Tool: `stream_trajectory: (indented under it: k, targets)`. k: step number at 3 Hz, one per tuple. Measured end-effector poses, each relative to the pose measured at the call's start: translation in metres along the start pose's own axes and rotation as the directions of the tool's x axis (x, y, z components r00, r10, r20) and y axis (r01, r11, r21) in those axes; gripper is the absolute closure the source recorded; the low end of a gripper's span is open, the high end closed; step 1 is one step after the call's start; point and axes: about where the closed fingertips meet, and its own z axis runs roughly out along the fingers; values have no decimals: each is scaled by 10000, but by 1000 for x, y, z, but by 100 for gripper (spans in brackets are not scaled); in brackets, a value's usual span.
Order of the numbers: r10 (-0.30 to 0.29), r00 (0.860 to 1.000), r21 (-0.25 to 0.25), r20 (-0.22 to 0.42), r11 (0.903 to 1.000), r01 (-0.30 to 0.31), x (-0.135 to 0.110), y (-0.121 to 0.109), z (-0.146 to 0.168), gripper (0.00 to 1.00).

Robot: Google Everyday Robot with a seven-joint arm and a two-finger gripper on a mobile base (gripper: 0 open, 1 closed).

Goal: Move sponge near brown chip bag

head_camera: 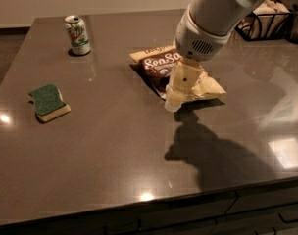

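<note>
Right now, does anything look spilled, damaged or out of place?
Nothing stands out. The sponge lies flat at left, the soda can stands upright, the brown chip bag lies flat, and the gripper hangs in front of it.
</note>
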Motion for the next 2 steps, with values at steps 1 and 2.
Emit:
stream_trajectory:
  k: [1,2]
  targets:
    - [437,9981,-343,434,9985,-422,-42,-4,27,0]
    - [779,9940,-608,768,9955,-733,-84,0,55,0]
